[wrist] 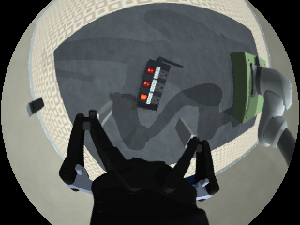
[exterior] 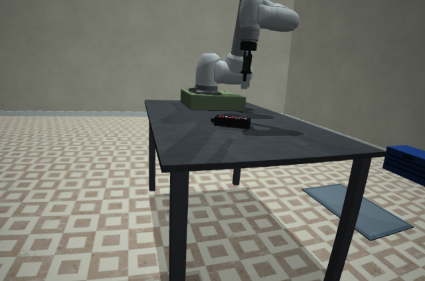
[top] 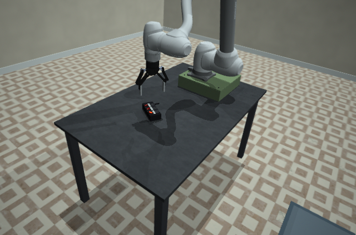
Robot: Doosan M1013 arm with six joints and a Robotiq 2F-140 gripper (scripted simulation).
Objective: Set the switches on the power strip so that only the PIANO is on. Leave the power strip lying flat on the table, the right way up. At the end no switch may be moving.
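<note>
A small black power strip lies flat on the dark table, right way up, with a row of red switches on top. In the wrist view one switch glows orange and the other two are darker red; labels are too small to read. My gripper is open and empty. It hangs well above the table, a little behind the strip toward the table's far left edge, fingers pointing down.
The arm's green base block stands at the table's back corner. A blue box and a grey floor panel lie off the table.
</note>
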